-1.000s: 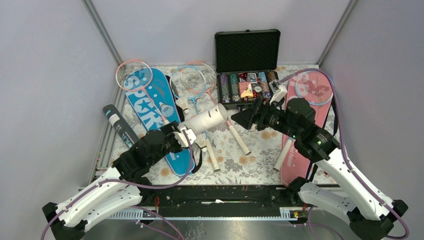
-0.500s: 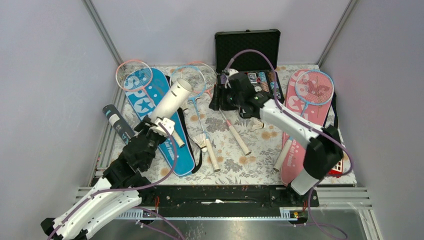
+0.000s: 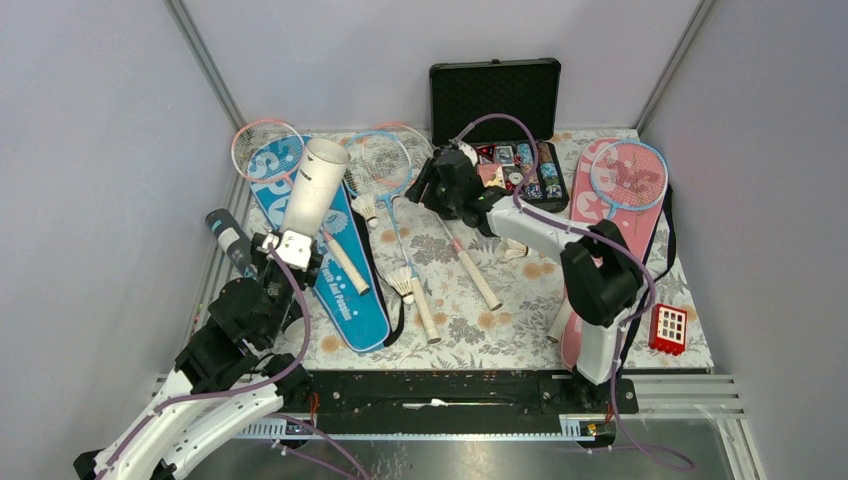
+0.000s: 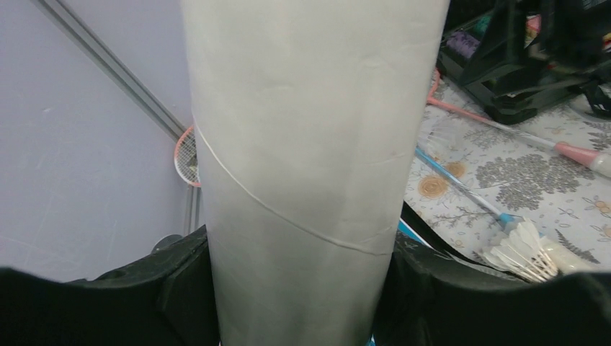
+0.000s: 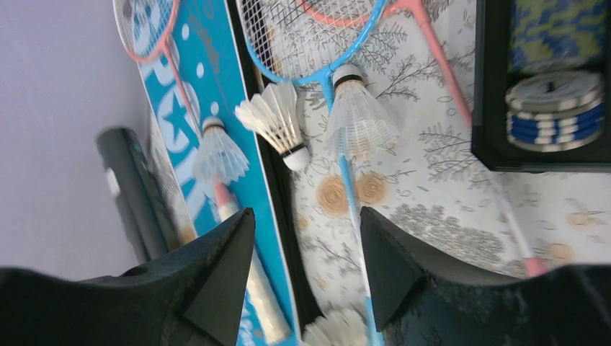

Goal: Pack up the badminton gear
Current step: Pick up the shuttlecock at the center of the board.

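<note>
While my left gripper (image 3: 293,247) clamps the long white cardboard tube (image 3: 313,185) upright, mouth up, my right gripper (image 5: 306,267) hovers empty, fingers apart, a white feather shuttlecock (image 5: 277,119) just ahead of its tips. Loading step, I judge; next, pinch 1 shuttlecock and carry it to the tube.

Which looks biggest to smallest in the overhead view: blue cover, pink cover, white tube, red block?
Blue cover and pink cover: largest, about alike, both partly hidden.
White tube: next, though held up nearer the camera.
Red block: smallest.

bare mat (image 3: 520,300) beside pink cover (image 3: 648,225), black case (image 3: 495,95) blocking the back
</note>
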You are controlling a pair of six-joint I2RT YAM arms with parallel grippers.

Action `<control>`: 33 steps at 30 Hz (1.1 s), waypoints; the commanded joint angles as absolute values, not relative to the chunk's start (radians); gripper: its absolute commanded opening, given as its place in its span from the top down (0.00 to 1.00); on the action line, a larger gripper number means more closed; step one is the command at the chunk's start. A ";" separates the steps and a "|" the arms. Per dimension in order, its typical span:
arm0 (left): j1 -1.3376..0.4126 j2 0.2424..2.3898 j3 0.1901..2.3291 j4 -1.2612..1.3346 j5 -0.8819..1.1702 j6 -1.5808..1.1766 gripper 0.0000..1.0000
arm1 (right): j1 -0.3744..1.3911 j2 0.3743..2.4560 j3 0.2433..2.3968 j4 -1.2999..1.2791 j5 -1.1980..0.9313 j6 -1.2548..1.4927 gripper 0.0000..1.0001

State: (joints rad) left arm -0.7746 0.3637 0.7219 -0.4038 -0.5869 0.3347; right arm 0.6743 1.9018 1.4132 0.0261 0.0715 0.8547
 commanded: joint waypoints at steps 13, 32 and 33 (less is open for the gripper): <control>-0.771 0.315 0.713 -0.416 -0.453 0.268 0.58 | 0.682 2.174 1.556 0.206 0.169 1.322 0.41; -0.771 0.316 0.703 -0.433 -0.445 0.273 0.59 | 0.677 2.157 1.536 0.195 0.165 1.270 1.00; -0.771 0.318 0.701 -0.433 -0.439 0.281 0.59 | 0.670 2.128 1.506 0.203 0.154 1.239 1.00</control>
State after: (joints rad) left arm -0.7746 0.3199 0.6838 -0.4805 -0.4660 0.2794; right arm 0.6750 2.2433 1.5749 0.1555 0.1406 1.3308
